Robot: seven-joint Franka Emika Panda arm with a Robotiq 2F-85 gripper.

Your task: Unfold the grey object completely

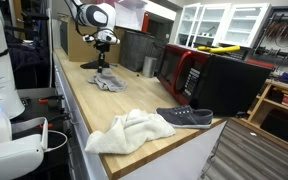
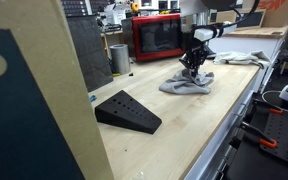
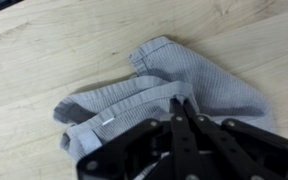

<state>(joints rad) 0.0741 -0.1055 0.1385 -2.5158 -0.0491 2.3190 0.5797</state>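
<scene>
The grey object is a knitted grey cloth (image 3: 174, 85), crumpled and folded on the wooden countertop. It shows in both exterior views (image 1: 109, 82) (image 2: 187, 84). My gripper (image 3: 179, 103) is right on the cloth, with its black fingers pressed together on a fold of the fabric near the cloth's middle. In the exterior views the gripper (image 1: 103, 62) (image 2: 195, 62) points straight down onto the cloth. The lower part of the cloth is hidden under the fingers in the wrist view.
A black wedge (image 2: 127, 111) lies on the countertop (image 2: 184, 125). A white towel (image 1: 129, 131) and a dark shoe (image 1: 185, 117) lie at one end. A red microwave (image 2: 156, 37) and a metal cup (image 2: 119, 58) stand along the back edge.
</scene>
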